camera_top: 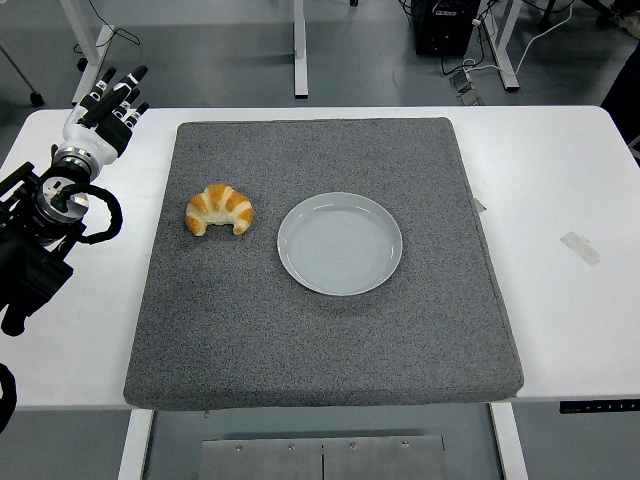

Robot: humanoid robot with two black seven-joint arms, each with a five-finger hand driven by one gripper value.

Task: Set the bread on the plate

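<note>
Bread (219,209): untouched on the mat (320,330), left of the plate (340,243)
Plate: bare
Left hand (108,108): fingers extended, holding nothing, well apart from bread
Remaining: grasp, carry, place

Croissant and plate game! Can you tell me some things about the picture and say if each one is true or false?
1. The croissant is lying on the plate. False: it lies on the grey mat, left of the plate and apart from it.
2. The plate has nothing on it. True.
3. The robot's left hand is holding the croissant. False: its fingers are spread, holding nothing, at the table's left edge, away from the croissant.
4. The plate sits on the grey mat. True.
5. The robot's right hand is over the plate. False: no right hand shows in the picture.
</note>
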